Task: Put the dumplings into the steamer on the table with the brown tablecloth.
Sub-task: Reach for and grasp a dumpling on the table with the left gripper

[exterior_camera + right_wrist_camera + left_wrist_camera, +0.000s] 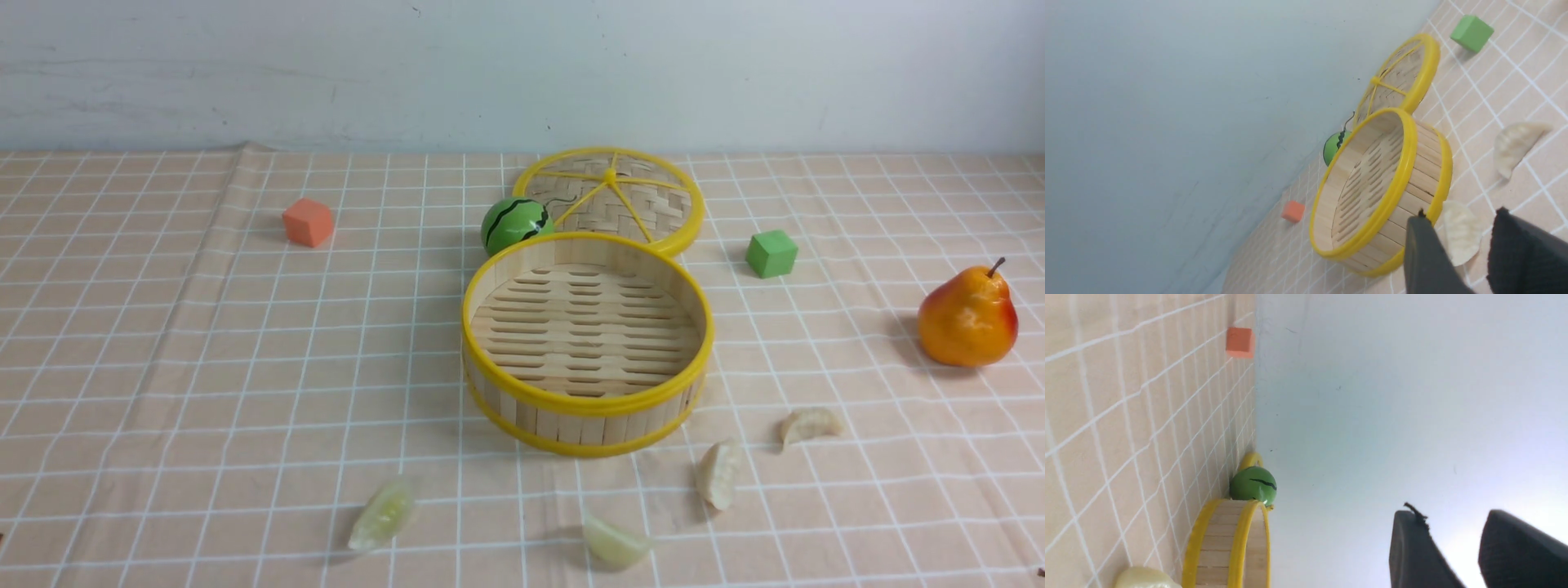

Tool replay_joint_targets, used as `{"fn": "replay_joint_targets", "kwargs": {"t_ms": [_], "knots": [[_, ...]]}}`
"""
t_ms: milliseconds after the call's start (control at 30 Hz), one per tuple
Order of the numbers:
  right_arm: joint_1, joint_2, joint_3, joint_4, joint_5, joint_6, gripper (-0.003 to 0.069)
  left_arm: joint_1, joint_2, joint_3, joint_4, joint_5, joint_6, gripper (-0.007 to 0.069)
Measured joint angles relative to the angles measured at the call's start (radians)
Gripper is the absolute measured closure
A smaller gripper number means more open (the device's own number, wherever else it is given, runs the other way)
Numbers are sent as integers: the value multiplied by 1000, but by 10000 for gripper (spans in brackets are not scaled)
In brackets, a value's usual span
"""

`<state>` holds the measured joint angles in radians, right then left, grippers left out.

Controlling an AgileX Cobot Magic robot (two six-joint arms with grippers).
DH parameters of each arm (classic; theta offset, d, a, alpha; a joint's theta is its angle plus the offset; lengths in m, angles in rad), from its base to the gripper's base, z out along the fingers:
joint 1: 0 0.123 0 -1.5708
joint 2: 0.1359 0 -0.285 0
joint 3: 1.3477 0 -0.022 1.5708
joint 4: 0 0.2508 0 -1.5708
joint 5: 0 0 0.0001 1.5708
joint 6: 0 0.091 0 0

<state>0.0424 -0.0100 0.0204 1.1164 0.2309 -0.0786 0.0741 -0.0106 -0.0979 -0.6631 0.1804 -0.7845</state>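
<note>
The empty bamboo steamer (571,425) stands mid-table on the brown tablecloth (204,367). In front of it lie two pale green dumplings (384,514) (614,543) and, to the right, two cream dumplings (720,474) (810,425). Neither gripper shows in the front view. My right gripper (1459,216) is open above the cloth, with a cream dumpling (1461,239) seen between its fingers beside the steamer's wall (1425,163); the other cream dumpling (1515,145) lies farther off. My left gripper (1449,516) is open and empty, off the cloth; a green dumpling (1145,577) and the steamer (1220,547) show beside it.
The flat woven lid (612,200) lies behind the steamer, touching it, with a green watermelon ball (514,223) at its left. An orange cube (309,222) sits back left, a green cube (771,253) back right, and an orange pear (968,318) far right.
</note>
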Motion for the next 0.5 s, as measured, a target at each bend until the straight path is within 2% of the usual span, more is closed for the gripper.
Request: {"fn": "replay_joint_targets", "kwargs": {"t_ms": [133,200,233,333,433,500], "knots": [[0,27,-66,0,-20,-164,454,0,26,-182,102,141,297,414],[0,102,-133,-2,-50,-278,501,0,113,-286,150,220,417,453],[0,122,-141,-4,-53,-290,506,0,137,-306,161,228,427,458],[0,362,-341,-32,-15,-555,636,0,392,-511,264,424,579,566],[0,512,-465,-56,84,-673,674,-5,571,-635,329,581,656,619],[0,641,-572,-92,185,-731,678,-44,702,-718,392,696,685,638]]}}
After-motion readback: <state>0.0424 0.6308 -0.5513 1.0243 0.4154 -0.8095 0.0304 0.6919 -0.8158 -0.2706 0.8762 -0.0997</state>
